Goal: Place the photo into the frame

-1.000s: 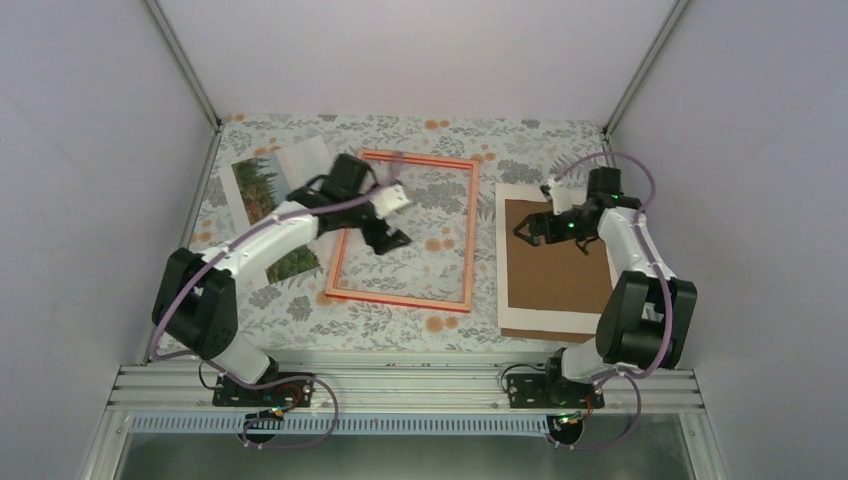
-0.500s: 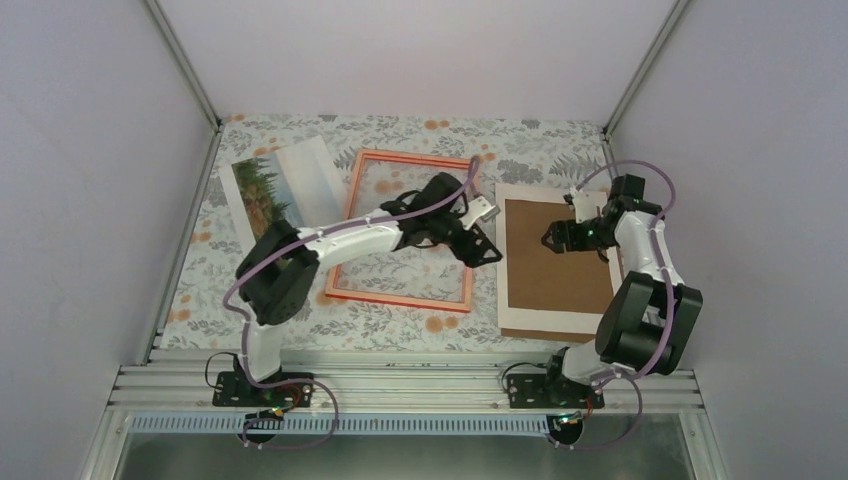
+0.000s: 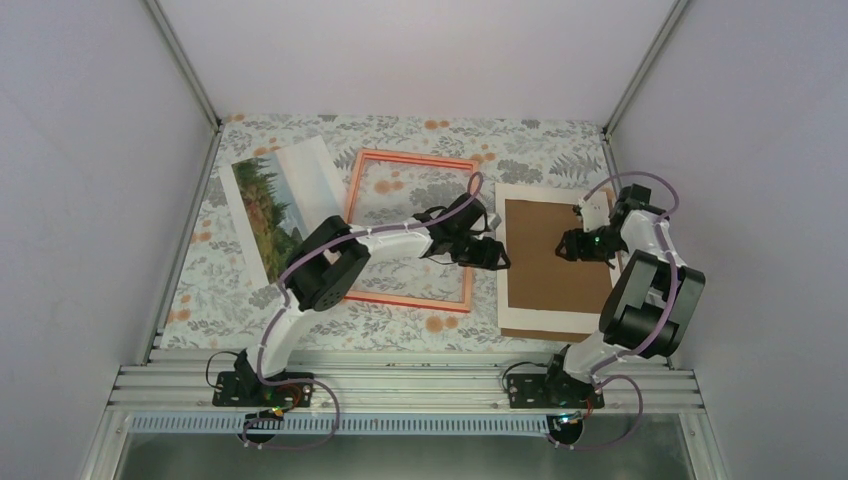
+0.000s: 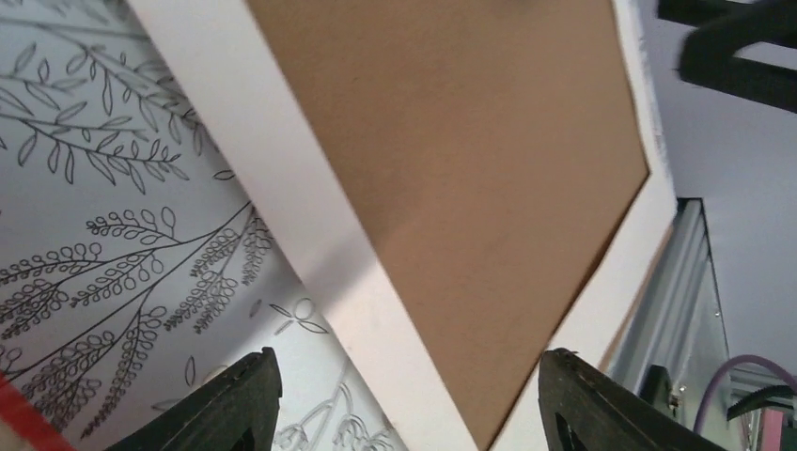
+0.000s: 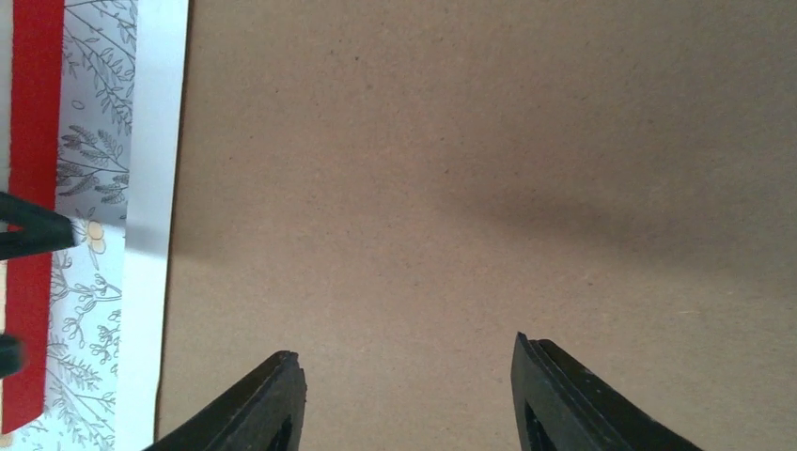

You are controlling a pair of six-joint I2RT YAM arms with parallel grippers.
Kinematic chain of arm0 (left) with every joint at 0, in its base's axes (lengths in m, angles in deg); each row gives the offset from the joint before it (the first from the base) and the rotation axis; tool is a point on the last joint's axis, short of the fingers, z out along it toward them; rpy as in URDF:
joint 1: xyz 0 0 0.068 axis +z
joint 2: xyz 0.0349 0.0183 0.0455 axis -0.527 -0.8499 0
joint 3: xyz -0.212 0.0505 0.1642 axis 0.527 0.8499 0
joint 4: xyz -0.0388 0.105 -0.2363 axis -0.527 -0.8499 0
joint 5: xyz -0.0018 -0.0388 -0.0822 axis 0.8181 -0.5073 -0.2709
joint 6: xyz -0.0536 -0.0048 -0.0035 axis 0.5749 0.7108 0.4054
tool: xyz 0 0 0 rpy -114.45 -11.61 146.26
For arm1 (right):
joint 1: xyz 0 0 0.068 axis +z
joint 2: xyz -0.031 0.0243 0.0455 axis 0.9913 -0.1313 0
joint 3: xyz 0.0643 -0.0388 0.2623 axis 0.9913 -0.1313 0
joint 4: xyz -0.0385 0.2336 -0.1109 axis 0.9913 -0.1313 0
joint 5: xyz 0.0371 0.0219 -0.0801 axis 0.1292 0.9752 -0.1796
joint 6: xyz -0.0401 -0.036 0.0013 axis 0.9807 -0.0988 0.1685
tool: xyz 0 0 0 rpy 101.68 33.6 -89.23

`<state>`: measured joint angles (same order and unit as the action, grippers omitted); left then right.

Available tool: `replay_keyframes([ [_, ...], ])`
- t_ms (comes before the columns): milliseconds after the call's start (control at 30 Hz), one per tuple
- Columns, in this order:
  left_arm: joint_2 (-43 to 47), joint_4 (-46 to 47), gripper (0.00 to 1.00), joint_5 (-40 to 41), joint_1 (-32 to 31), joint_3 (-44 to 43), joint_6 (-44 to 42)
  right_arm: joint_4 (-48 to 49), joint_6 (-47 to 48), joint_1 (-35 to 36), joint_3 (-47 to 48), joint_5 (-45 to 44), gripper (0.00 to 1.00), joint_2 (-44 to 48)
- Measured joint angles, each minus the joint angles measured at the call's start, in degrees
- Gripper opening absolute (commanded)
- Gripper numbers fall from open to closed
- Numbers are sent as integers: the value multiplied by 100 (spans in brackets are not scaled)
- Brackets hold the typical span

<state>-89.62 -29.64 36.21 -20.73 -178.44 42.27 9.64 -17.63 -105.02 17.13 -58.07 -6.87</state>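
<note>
Upper left of the top view, flat on the floral tabletop [image 3: 400,130]: the photo [image 3: 280,205], print side up, its lower right part right by the left arm's elbow. Just right of it, also flat, the frame [image 3: 400,300], with the left arm [image 3: 380,240] stretched across its lower half. Past the frame's right rail, at the left border of a white mat [image 3: 540,322] lying on a brown backing board [image 3: 550,270]: the left pincer [image 3: 492,255], fingers spread, nothing between them, white border and brown board below in the wrist view. Over the right middle of the board: the right pincer [image 3: 566,245], likewise spread, pinching nothing, above bare brown surface. Contact with the board: impossible to tell.
</note>
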Motion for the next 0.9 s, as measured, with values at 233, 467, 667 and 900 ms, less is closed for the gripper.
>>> replay_keyframes([
  [233, -387, -94, 59, 238, -2, -332, 544, 46, 13, 0, -90, 166, 50, -92],
  [467, -505, -131, 56, 420, 0, -468, 997, 79, 42, 0, -103, 260, 49, -195],
  [667, -704, 72, 44, 291, 39, -614, 1248, 92, 85, 0, -107, 297, 49, -262],
  [900, -883, 136, 26, 214, 101, -752, 1370, 96, 125, 0, -114, 339, 49, -358],
])
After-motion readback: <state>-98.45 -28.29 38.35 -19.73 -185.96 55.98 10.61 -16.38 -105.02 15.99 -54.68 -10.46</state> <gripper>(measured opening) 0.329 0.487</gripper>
